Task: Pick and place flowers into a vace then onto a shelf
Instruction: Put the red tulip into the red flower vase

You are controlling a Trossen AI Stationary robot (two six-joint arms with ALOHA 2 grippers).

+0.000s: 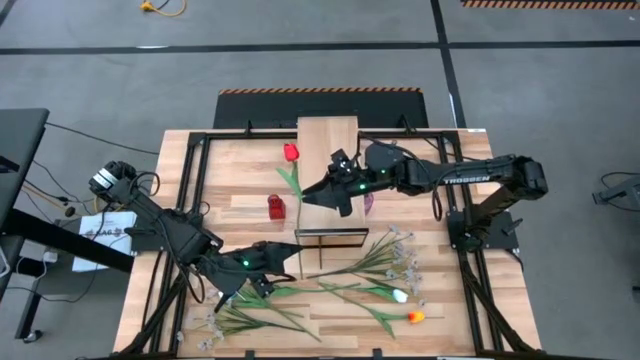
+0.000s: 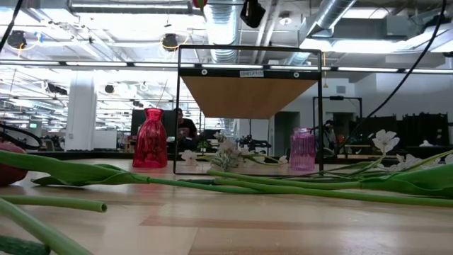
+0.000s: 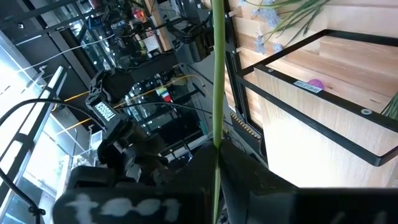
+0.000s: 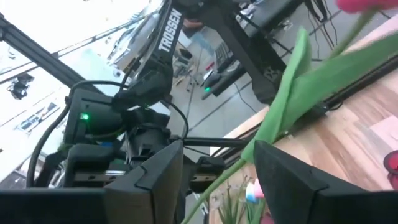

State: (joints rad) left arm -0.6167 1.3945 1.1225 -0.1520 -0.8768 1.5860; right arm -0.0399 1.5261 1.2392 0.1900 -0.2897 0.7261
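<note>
The left pincer [image 1: 268, 262], high over the table, grips a green stem [image 3: 216, 74]. Farther back, the right pincer's [image 1: 318, 190] parted fingers straddle the red tulip [image 1: 291, 153] stem; release fully once it stands in the red glass vase [image 1: 277, 206].

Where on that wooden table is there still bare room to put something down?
The far left corner of the table, behind the red vase and red tulip, is bare. So is the far right strip beyond the shelf. The near edge is crowded with loose flowers.

L gripper [image 1: 268, 252] clamped, R gripper [image 1: 310, 195] apart
</note>
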